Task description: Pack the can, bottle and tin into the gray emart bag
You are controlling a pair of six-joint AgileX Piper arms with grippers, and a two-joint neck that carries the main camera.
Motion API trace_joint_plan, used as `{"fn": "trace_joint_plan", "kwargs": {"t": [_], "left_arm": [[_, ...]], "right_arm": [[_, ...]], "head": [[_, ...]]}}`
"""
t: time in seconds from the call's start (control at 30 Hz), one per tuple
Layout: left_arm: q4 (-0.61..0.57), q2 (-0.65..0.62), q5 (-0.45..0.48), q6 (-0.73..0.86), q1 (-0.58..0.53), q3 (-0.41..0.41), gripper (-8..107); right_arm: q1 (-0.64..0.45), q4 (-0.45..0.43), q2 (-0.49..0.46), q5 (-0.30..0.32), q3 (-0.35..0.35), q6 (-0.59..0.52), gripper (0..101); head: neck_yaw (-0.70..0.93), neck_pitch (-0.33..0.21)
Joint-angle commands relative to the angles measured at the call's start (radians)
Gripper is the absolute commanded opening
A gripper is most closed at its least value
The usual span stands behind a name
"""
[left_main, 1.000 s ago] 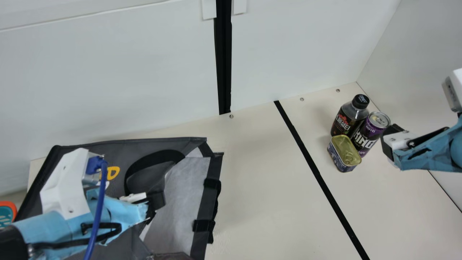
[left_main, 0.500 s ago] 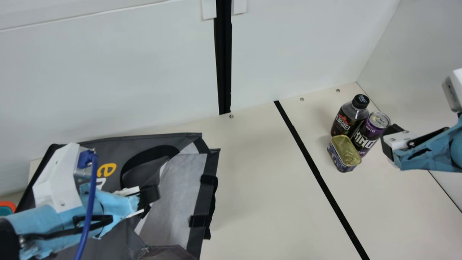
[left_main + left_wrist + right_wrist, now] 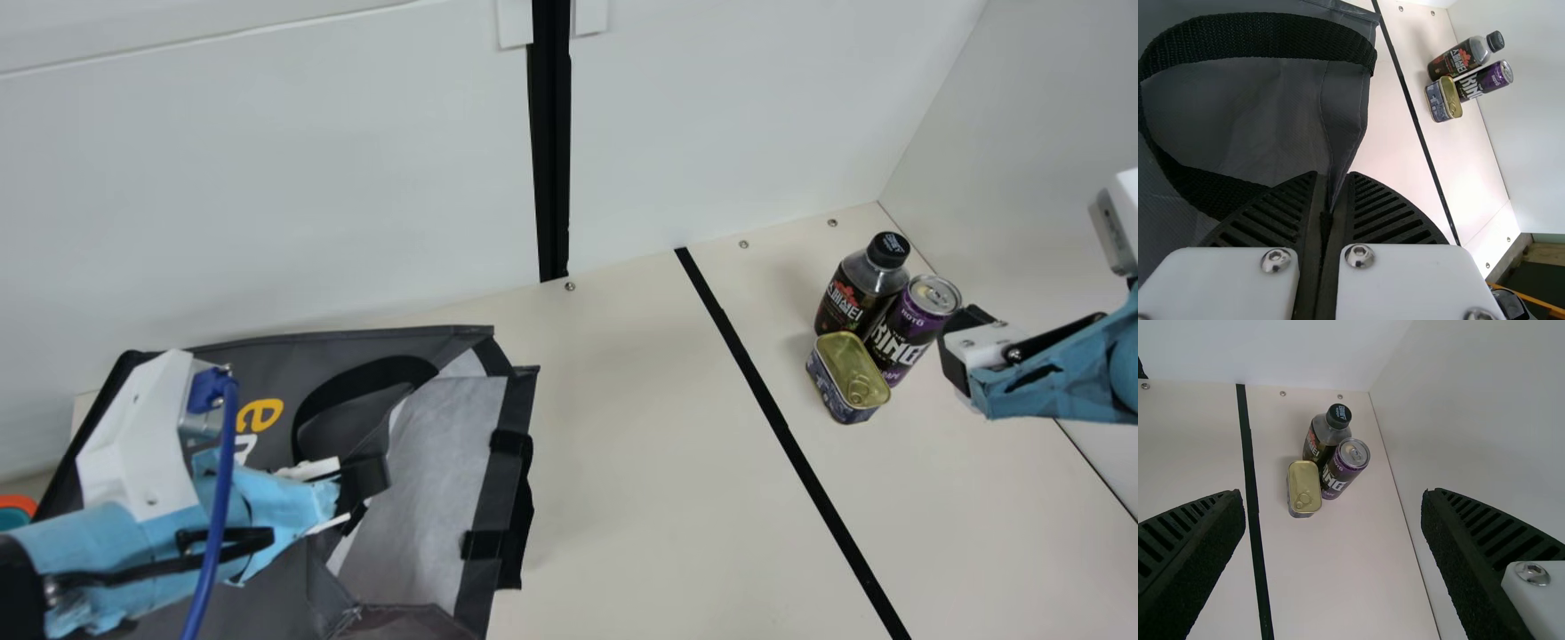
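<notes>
While the bag (image 3: 267, 360) is drawn slightly leftward, its fabric clamped by the left gripper (image 3: 1333, 176), packing access is presumably being readied; the right gripper (image 3: 1333, 495) is spread apart.

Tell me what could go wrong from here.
The left gripper pinches only a narrow fold of the bag, so the cloth might slip free and the mouth sag. The bottle, can and tin stand huddled together; the open right gripper, going for one, could topple a neighbour.
</notes>
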Motion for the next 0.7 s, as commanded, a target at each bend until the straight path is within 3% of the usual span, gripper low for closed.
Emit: {"fn": "trace_joint_plan", "kwargs": {"t": [0.0, 0.67], "left_arm": [[0.0, 0.0, 0.0, 0.0, 0.0, 0.0, 10], [0.0, 0.0, 0.0, 0.0, 0.0, 0.0, 10]], "right_arm": [[0.0, 0.0, 0.0, 0.0, 0.0, 0.0, 91], [0.0, 0.0, 0.0, 0.0, 0.0, 0.0, 91]], "head": [[-0.001, -0.023], [-0.001, -0.023]]}}
